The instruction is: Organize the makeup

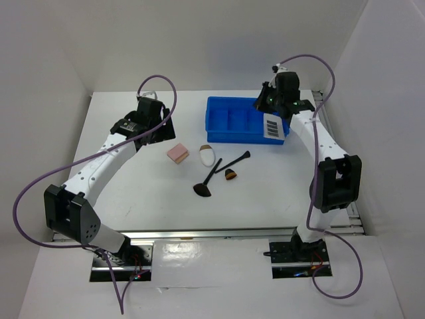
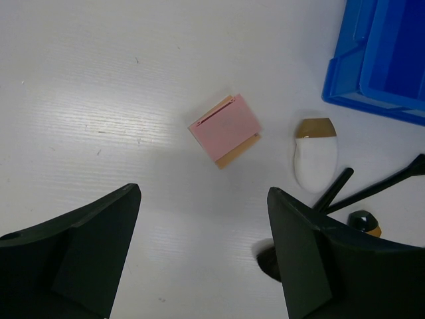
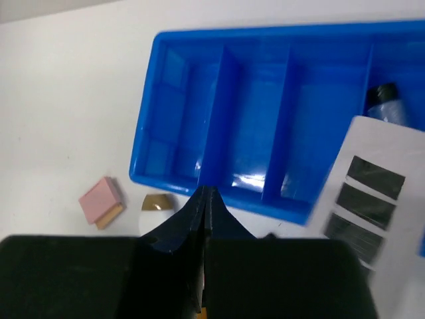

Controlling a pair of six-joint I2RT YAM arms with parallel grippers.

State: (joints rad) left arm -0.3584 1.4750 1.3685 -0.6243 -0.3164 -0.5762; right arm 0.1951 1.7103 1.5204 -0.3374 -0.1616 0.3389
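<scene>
Your blue bin (image 1: 232, 137) is split into compartments. A dark-capped tube (image 3: 385, 100) sits in the right-end one, and the pale palette (image 1: 273, 126) lies tilted across that end's rim. On the white worktop (image 1: 133, 199), closed in by white walls, the pink sponge (image 1: 178, 153), the white egg-shaped piece (image 1: 208, 155), the thin black brushes (image 1: 210, 176) and the stubby brush (image 1: 230, 174) lie close together in front of the bin. Your left tool (image 2: 202, 252) hangs released above the worktop near the sponge. Your right tool (image 3: 204, 206) is clenched, fingertips meeting, over the bin.
</scene>
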